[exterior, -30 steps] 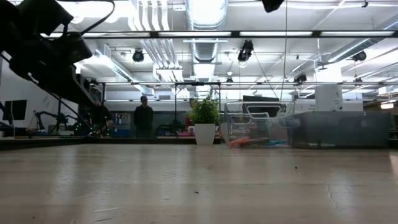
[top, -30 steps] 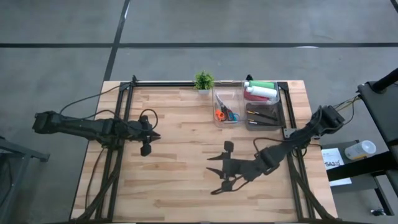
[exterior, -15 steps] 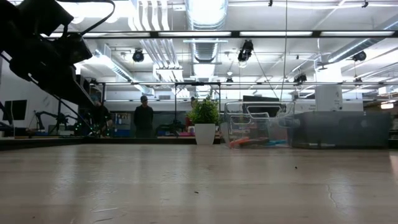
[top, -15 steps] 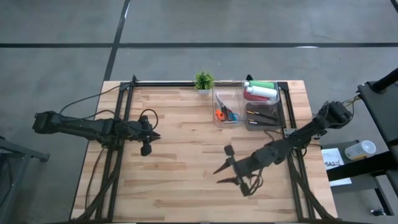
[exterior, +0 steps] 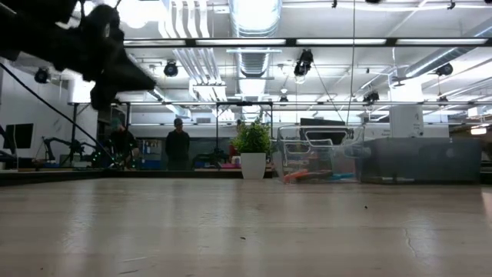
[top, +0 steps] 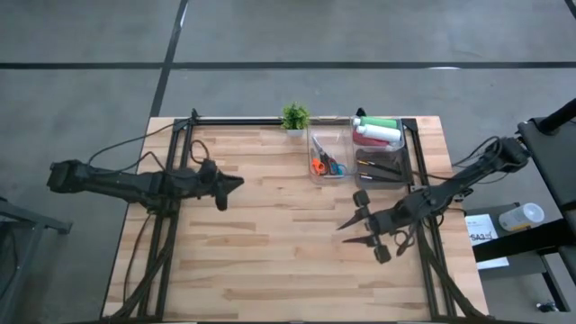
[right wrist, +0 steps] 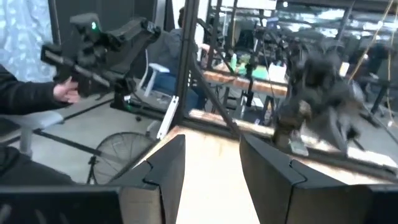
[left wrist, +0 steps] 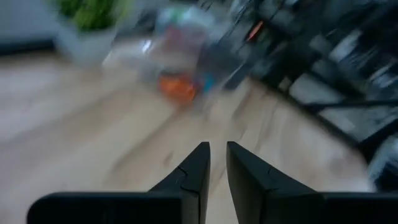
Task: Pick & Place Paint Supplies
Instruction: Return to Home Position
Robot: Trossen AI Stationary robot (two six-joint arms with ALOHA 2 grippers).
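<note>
Far left, the left arm (top: 135,184) is held raised over its edge of the bench (top: 270,261). The left arm's jaws point toward the middle, drawn almost together with only a slit between them, and grip nothing. That arm is still moving, kept well apart from the containers so nothing gets knocked. Along the far edge stands a small potted plant (top: 294,117), which is no part of the job. Just beside it is a clear bin (top: 310,148) holding scissors (top: 324,166) with orange and blue handles. Touching that bin on its right is a second clear bin (top: 382,153), and the paint supplies are in this one. A green squeeze bottle (top: 378,122) lies on its side at the far end. Packed against it are a pink-red bottle (top: 364,130) and a white bottle (top: 385,135). Thin dark brushes (top: 380,166) lie flat across the near half. A brown bottle cannot be made out. The sorting looks finished, since no loose supply lies on the open wood. Right of centre, the right arm (top: 432,200) reaches in from its side. The right arm's jaws are partly open and empty above bare boards, near the bins but clear of them. That suits an arm heading for its rest pose.
</note>
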